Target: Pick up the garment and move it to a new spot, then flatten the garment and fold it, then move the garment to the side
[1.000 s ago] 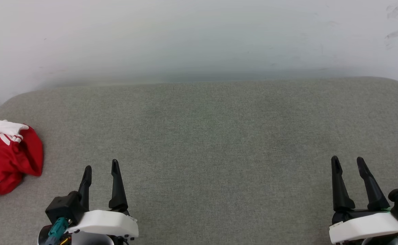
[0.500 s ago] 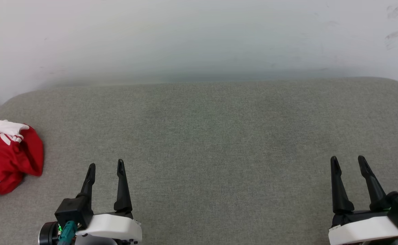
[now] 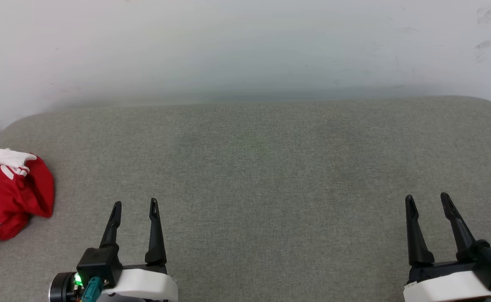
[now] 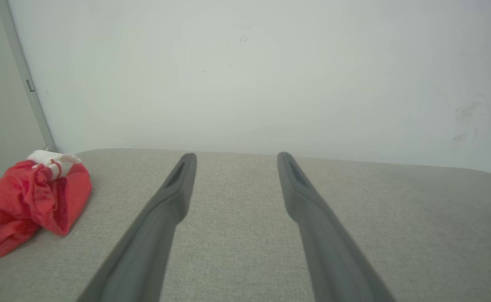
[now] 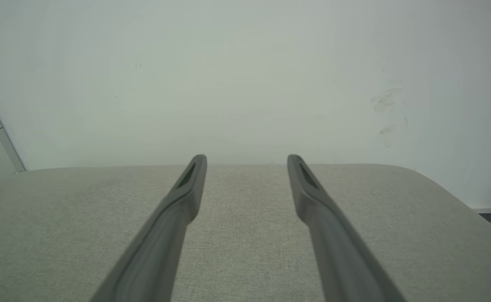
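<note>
Nothing is done yet: the soft red-and-white shirt (image 3: 10, 193) lies bunched up at nine o'clock on the grey cloth surface (image 3: 249, 167), untouched, and the left gripper (image 3: 135, 203) and right gripper (image 3: 426, 197) hang spread apart and empty.

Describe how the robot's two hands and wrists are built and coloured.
The left hand has two long, tapering black fingers with slotted tips, a black block, a white wrist shell, a teal connector and a small green light. The right hand has the same black fingers and white shell, plus a teal bit beside it.
</note>
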